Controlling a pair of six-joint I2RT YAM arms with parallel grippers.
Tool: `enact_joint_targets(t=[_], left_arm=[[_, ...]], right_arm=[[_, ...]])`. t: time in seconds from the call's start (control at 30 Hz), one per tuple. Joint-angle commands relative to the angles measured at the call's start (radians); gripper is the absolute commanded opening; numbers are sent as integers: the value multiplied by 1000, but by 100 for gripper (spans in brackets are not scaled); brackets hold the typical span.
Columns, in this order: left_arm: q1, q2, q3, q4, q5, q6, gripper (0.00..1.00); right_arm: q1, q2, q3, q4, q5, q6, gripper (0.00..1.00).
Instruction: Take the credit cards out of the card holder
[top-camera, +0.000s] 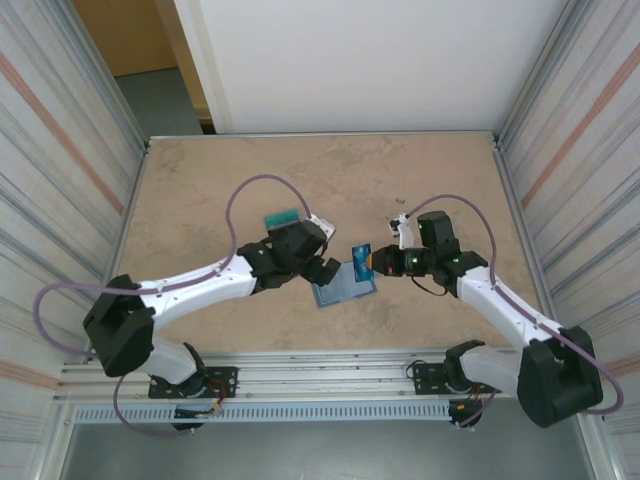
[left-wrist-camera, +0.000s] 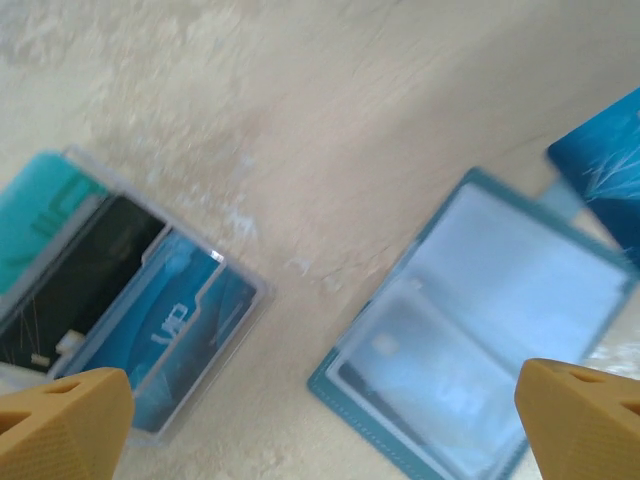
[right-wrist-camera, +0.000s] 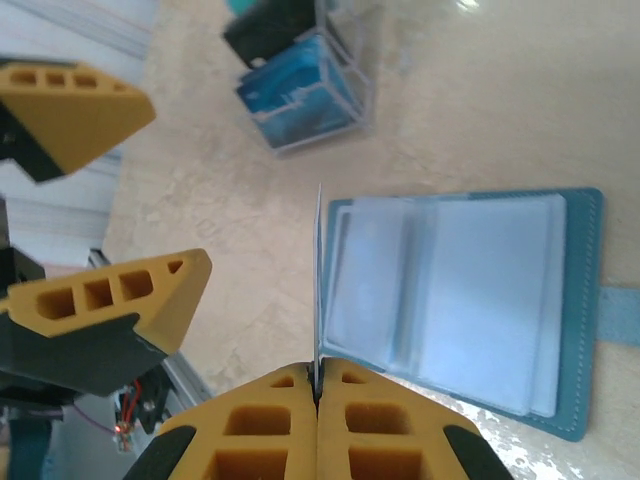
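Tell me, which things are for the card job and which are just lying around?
For the job:
card holder, lying open
blue card, pinched in the right gripper
loose cards, teal, black and blue

Just lying about:
clear tray holding the loose cards
table

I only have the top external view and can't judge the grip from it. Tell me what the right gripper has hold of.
Observer: The right wrist view shows the right gripper shut on a blue card, held edge-on beside the open card holder.
Operator: Check the holder for leftovers.
Observer: The left wrist view shows only empty, see-through pockets inside it.
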Motion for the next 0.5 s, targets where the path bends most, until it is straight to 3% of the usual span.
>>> enact_joint_targets(t=[0.0,0.13,0.3,0.47], left_arm=[[44,-62,45,11,241,131,99],[95,-88,83,16,464,186,97],[136,-87,143,-32,663,270,91],[156,-60,198,-126,772,357,84]], right_arm=[[30,-71,41,-20,-13,-93,2],[75,-129,56,-17,-34,-147,3],[112,-135,78,-23,-92,-208,4],[142,-125,108,-52,-157,-272,5]])
